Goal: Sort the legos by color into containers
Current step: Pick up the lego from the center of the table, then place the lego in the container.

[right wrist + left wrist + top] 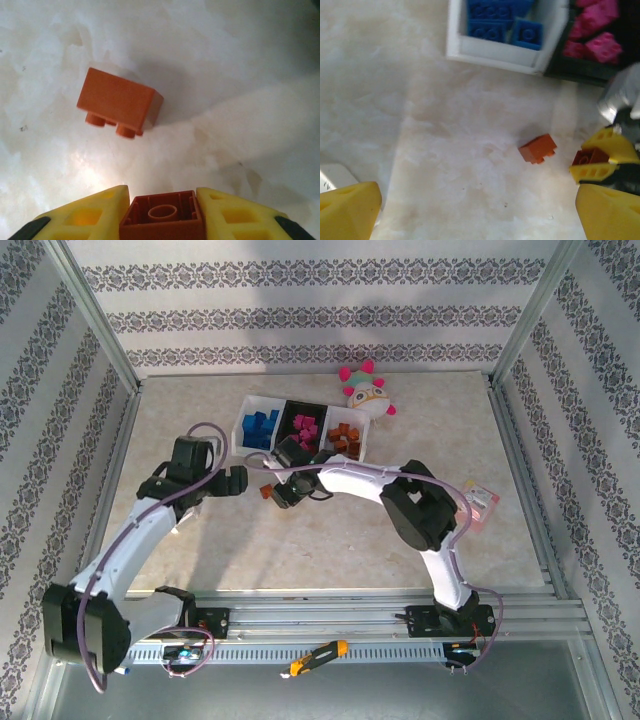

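The held orange-brown lego [162,217] sits clamped between the right gripper's [162,196] yellow fingers. Just beyond it, a loose orange-brown lego [120,102] lies tipped on the marble table [240,75]. Farther off, the joined containers [241,432] hold blue, pink and orange legos. The left gripper [480,215] hovers left of the loose lego, jaws wide apart.

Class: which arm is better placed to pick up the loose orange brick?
Left: the left gripper hangs open near the loose brick, while the right gripper is shut on another orange brick.
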{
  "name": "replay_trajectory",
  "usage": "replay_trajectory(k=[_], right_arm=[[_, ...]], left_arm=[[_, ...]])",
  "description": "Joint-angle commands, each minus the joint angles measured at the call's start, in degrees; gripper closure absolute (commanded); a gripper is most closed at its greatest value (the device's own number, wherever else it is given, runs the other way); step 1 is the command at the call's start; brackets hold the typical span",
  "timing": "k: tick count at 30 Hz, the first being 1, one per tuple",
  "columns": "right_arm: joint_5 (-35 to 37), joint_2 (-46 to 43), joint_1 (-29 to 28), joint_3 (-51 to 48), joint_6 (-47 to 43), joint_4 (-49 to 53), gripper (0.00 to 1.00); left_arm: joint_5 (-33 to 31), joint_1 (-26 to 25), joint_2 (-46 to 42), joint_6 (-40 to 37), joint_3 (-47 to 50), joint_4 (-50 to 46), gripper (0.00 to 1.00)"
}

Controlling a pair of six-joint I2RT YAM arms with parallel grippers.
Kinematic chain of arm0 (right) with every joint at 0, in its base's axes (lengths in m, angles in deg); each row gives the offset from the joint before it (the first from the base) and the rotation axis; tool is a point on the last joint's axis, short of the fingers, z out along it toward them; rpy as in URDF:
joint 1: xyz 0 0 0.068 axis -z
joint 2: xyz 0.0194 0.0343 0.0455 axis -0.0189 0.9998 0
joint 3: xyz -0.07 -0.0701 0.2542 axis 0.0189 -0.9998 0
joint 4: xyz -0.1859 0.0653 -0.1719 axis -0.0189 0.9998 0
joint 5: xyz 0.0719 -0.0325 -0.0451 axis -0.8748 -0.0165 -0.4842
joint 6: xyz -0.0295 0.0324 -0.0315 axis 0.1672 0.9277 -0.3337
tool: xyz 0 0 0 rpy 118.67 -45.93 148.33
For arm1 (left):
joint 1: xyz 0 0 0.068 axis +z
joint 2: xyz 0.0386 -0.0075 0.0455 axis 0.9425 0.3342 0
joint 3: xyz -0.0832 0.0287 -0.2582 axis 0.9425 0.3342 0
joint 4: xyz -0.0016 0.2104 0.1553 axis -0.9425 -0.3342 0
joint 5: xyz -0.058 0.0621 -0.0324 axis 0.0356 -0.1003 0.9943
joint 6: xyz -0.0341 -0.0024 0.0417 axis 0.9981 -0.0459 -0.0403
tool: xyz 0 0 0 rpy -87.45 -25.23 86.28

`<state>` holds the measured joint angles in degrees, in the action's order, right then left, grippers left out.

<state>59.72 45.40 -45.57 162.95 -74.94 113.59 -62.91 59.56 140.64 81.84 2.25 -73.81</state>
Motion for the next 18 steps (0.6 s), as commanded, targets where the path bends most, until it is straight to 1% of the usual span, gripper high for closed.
replay_trajectory(k=[1,3,6,10,12,15,18], right_arm=[[1.54,-7.74,1.97,-3.13,2.85,-0.19,0.67],[2.43,-11.19,3.31,-5.29,5.03,-1.0,0.68],[4.84,-16.02,5.97,-8.29,7.62,-3.26,0.69],[9.74,-17.66,10.27,-8.79,9.16,-5.02,0.7],[11.34,-16.33,12.29,-7.75,9.31,-5.77,0.69],[12.36,-12.52,14.64,-5.15,9.35,-6.84,0.69],[12.93,-8.55,16.33,-2.08,9.1,-7.51,0.67]], left_arm=[[8.49,0.55,-5.64,-13.43,3.73,8.7,0.01],[12.11,0.46,-8.26,-15.98,6.11,11.82,0.01],[20.56,0.43,-10.4,-19.07,8.99,16.99,0.01],[31.16,-0.48,-10.5,-21.02,12.1,25.3,0.01],[33.91,-0.9,-9.87,-21.55,13.29,28.77,0.01],[36.55,-1.38,-9.2,-23.19,14.4,31.41,0.01],[37.2,-1.41,-9.44,-24.44,15.14,32.53,0.01]])
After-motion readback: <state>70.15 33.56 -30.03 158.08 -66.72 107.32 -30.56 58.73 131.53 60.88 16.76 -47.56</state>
